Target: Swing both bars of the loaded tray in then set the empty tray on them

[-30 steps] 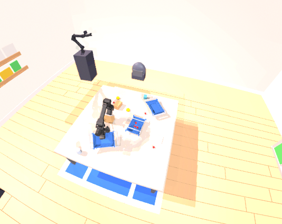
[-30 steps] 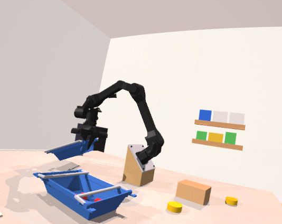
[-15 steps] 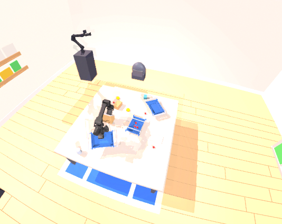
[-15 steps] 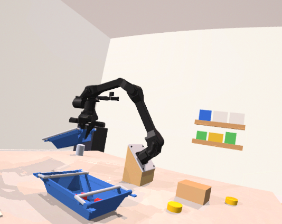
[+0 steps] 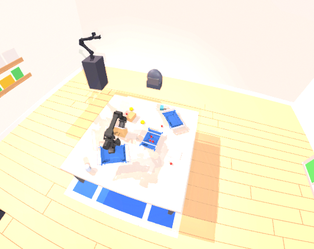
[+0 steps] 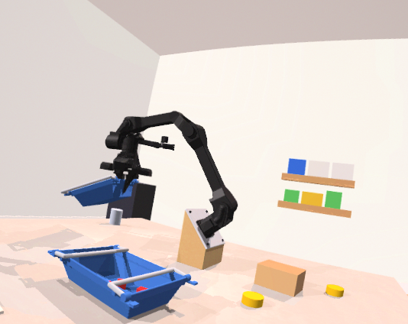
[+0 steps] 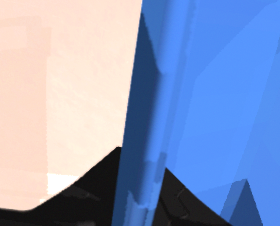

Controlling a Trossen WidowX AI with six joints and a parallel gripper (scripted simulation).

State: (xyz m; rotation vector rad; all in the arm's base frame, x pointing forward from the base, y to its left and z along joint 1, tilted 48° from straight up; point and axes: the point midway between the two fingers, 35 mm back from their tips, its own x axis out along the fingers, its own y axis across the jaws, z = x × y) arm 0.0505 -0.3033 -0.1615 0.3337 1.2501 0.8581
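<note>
Gripper of mine is clamped almost fully closed on the rim of the empty tray, which I hold in the air. In the exterior view, going left to right: the held tray hangs out to the left of my fingers, gripped at one edge, and it is tilted, its free end lower than the gripped edge. Below it and a little to the right, on the table, stands the loaded tray. Both of its wire bars lie across its top: the far bar near its left end and the near bar near its right end, with red blocks visible under the near one. Further right are my wedge-shaped base, a tan box and two yellow discs.

The wrist view shows the blue rim running up between my black fingers, with the tray floor to the right.

The relation that matters is this: the loaded tray lies lower than the held tray and off to one side, not directly beneath it, as the top view confirms. I judge the held tray must travel across, line up its long axis with the loaded tray's, and be levelled before lowering, or it may slip between the bars.
</note>
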